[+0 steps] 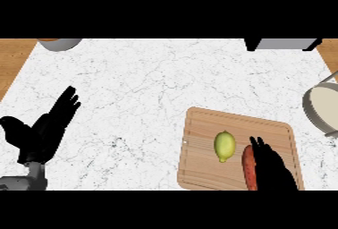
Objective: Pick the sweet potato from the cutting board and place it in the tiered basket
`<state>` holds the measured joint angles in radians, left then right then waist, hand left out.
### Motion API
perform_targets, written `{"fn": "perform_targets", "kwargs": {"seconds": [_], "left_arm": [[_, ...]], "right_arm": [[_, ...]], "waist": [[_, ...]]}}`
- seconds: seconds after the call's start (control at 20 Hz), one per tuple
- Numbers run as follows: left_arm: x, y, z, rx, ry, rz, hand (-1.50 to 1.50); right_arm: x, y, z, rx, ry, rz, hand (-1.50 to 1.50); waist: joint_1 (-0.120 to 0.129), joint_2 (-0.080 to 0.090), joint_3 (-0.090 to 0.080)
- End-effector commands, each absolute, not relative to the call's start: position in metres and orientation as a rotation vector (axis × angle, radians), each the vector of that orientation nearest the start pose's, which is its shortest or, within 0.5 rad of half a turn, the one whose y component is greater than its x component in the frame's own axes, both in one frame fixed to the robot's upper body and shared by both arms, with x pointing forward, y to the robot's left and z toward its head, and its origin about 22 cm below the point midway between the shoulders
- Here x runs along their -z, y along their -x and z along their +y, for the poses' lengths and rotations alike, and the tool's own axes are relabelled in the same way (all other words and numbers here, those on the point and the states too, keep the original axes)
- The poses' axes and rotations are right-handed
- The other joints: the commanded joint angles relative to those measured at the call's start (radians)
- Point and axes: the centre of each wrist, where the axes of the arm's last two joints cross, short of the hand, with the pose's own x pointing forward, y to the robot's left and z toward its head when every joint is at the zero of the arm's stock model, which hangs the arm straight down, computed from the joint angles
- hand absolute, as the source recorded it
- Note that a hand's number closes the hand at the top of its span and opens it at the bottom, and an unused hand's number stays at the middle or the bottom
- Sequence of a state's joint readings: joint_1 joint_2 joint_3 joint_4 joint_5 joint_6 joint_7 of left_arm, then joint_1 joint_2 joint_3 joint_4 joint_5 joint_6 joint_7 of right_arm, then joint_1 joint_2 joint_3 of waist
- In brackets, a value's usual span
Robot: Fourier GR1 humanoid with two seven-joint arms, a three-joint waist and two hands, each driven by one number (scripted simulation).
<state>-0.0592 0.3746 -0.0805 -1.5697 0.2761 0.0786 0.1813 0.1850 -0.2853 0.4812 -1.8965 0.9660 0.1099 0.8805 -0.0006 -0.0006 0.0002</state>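
From the head view, you can see that the task is barely started. The sweet potato (249,167) lies on the cutting board (204,134), a long orange-red shape near the board's lower right part, running roughly up and down the picture. A yellow-green lemon (225,145) sits just beside it on the left, apart from it by a thin strip of wood. Nothing has been lifted yet, so by my reading the grasp, the carry and the placing are all left to do.

Your right hand (272,167) comes in from the lower edge and lies along the right side of the sweet potato, fingers stretched straight and pointing up the board. It looks to be touching or very nearly touching the vegetable's flank, but the fingers are not curled round it, so it has hold of nothing. I would judge this as the approach just ahead of a grasp. Mind the lemon: it is close enough that a sideways push on the sweet potato could nudge it.

Your left hand (46,127) shows at the left over the white marble counter (145,85), well apart from the board, fingers straight and spread upward, thumb out to the side, resting and carrying nothing.

At the right edge a grey rimmed, pale round shape (323,109) is partly cut off; it may be the tiered basket, though you cannot be sure from this much of it.
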Motion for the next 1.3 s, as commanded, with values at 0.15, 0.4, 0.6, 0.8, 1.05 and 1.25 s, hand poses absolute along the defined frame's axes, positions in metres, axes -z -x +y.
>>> {"fn": "perform_targets", "kwargs": {"seconds": [0.15,0.4,0.6,0.8,1.05,1.25], "left_arm": [[-0.031,-0.270,0.296,0.095,-0.062,-1.432,0.00],[-0.036,-0.258,0.300,0.089,-0.065,-1.423,0.00],[-0.047,-0.257,0.296,0.098,-0.066,-1.419,0.00],[-0.039,-0.245,0.298,0.100,-0.074,-1.416,0.00],[-0.035,-0.260,0.292,0.089,-0.073,-1.416,0.00],[-0.029,-0.250,0.294,0.051,-0.091,-1.409,0.00]], "right_arm": [[-0.027,-0.178,-0.193,-0.862,0.993,-0.827,-1.50],[-0.015,-0.183,-0.204,-0.946,0.900,-0.711,1.50],[0.003,-0.176,-0.229,-1.013,0.843,-0.702,1.50],[0.014,-0.181,-0.198,-1.080,0.882,-0.722,1.50],[-0.003,-0.184,-0.284,-1.125,0.967,-0.782,1.50],[-0.034,-0.189,-0.374,-1.186,1.079,-0.745,1.50]], "waist": [[-0.003,0.000,0.000],[0.002,0.001,0.000],[0.000,0.000,0.000],[0.005,0.000,0.000],[-0.009,0.001,0.000],[-0.035,0.000,0.009]]}}
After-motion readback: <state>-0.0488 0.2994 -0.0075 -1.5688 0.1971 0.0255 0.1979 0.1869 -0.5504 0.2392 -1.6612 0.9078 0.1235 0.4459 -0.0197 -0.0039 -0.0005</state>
